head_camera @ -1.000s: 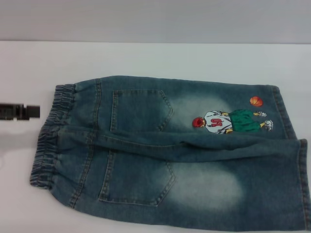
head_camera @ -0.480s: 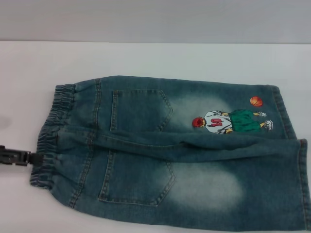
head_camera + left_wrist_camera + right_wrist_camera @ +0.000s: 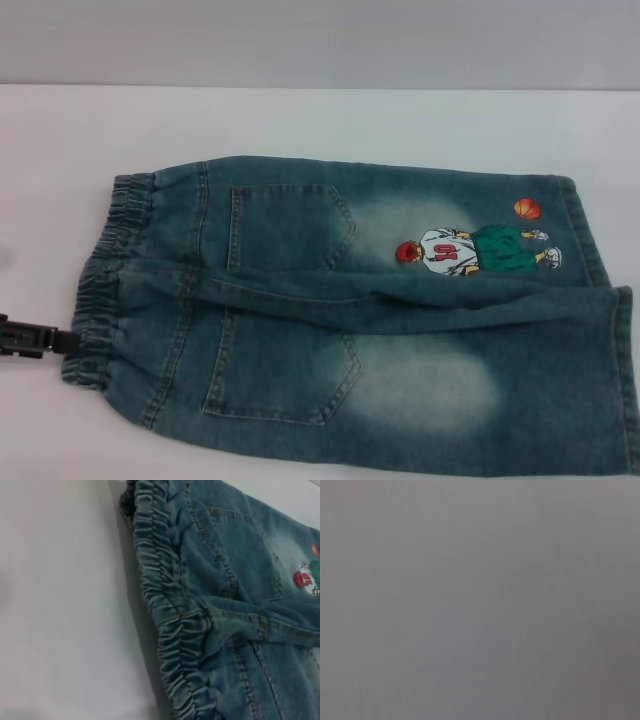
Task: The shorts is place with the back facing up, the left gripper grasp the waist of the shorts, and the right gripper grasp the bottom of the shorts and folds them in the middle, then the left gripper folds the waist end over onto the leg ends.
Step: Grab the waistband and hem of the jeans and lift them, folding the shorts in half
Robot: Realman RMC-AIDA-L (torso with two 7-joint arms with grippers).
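Note:
The faded blue denim shorts (image 3: 350, 310) lie flat on the white table, back pockets up. The gathered waist (image 3: 100, 280) is at the left and the two leg hems (image 3: 610, 330) are at the right. An embroidered basketball player (image 3: 470, 250) sits on the far leg by an orange ball. My left gripper (image 3: 68, 341), a slim black claw, reaches in from the left edge, its tip at the near part of the waist. The left wrist view shows the ruffled waist (image 3: 170, 610) close up, without my fingers. The right gripper is out of view.
The white table (image 3: 330, 120) extends behind and to the left of the shorts. The near leg runs to the picture's lower and right edges. The right wrist view is a plain grey field.
The left gripper has moved from beside the far part of the waist toward me, to the near part, and its tip now meets the band. The shorts have not moved.

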